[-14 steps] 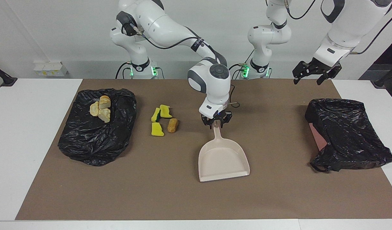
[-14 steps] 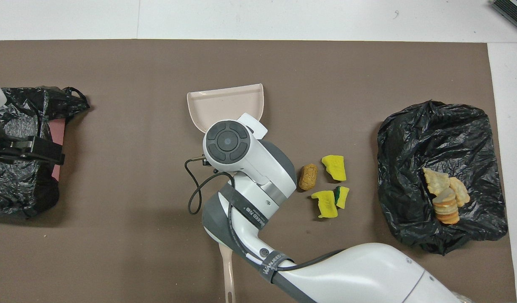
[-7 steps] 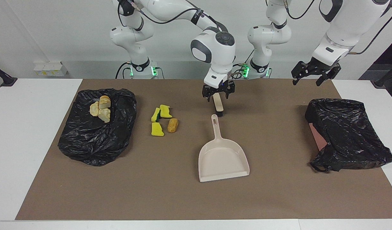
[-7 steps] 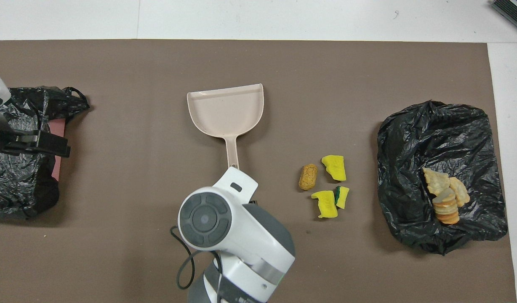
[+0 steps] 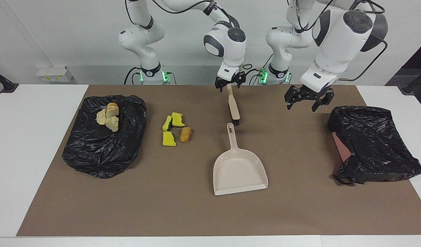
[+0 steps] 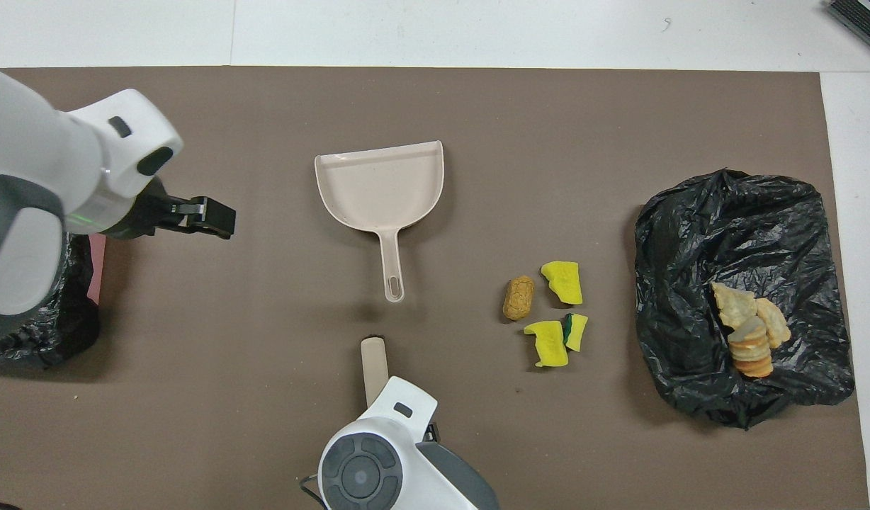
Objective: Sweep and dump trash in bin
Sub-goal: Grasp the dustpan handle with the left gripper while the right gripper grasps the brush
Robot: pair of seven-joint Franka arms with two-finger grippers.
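Observation:
Loose trash lies on the brown mat: three yellow sponge bits [image 5: 169, 138] [image 6: 561, 281] and one brown bread piece [image 5: 185, 134] [image 6: 518, 297]. Three more bread pieces [image 5: 107, 116] [image 6: 750, 327] rest in the black-bagged bin [image 5: 100, 154] [image 6: 732, 212] at the right arm's end. The beige dustpan [image 5: 239, 169] [image 6: 382, 188] lies flat mid-mat with nothing in it. Nearer the robots lies the brush [image 5: 233, 107] [image 6: 373, 365]. My right gripper [image 5: 229, 83] is open at its handle end. My left gripper [image 5: 308, 103] [image 6: 219, 218] hangs open over bare mat.
A second black bag [image 5: 373, 144] [image 6: 31, 326] over a reddish box sits at the left arm's end, close beside the left gripper. In the overhead view the right wrist [image 6: 368, 467] hides the brush's handle end. White table [image 5: 28, 144] borders the mat.
The right gripper let go of the dustpan handle, rose and drew back toward the robots to the brush's handle end. The left arm swung in and down, away from the second bag.

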